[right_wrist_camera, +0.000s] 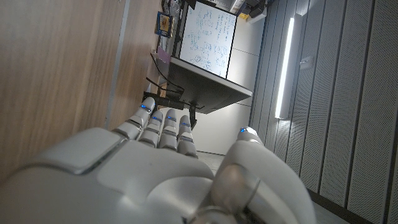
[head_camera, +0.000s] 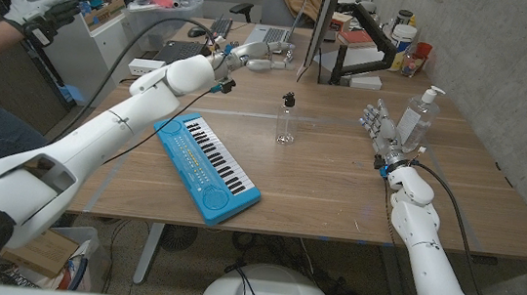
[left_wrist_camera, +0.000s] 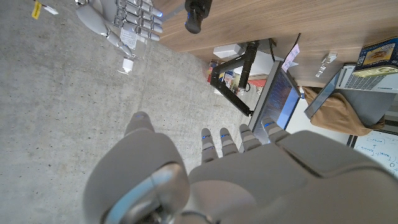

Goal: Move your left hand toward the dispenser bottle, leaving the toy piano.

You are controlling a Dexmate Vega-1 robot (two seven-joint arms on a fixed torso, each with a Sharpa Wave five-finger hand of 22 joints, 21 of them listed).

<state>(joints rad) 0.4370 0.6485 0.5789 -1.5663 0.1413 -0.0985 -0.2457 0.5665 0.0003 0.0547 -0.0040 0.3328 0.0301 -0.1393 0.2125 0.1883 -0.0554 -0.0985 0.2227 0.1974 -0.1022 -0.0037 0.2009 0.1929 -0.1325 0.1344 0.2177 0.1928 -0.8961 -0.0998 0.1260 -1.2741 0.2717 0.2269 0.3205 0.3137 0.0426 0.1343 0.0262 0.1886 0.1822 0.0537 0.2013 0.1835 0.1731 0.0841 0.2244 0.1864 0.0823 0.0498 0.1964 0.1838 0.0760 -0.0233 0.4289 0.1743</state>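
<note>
Upright near the middle of the wooden surface (head_camera: 338,190) stands the small clear plastic dispenser bottle with a black pump top (head_camera: 287,121), its long axis vertical and its contents hard to make out. Just left of it lies the flat blue toy piano (head_camera: 207,166), angled from back-left to front-right, while the left robot hand (head_camera: 256,56) hovers beyond it with fingers spread, holding nothing. Right of the small bottle, the right robot hand (head_camera: 380,126) stands open, fingers level and pointing forward, in front of a larger clear pump bottle (head_camera: 418,120).

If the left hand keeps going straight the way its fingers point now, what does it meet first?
Probably nothing on the table: the left hand points toward the monitor at the far edge, passing behind the small bottle. Depth is unclear.
</note>
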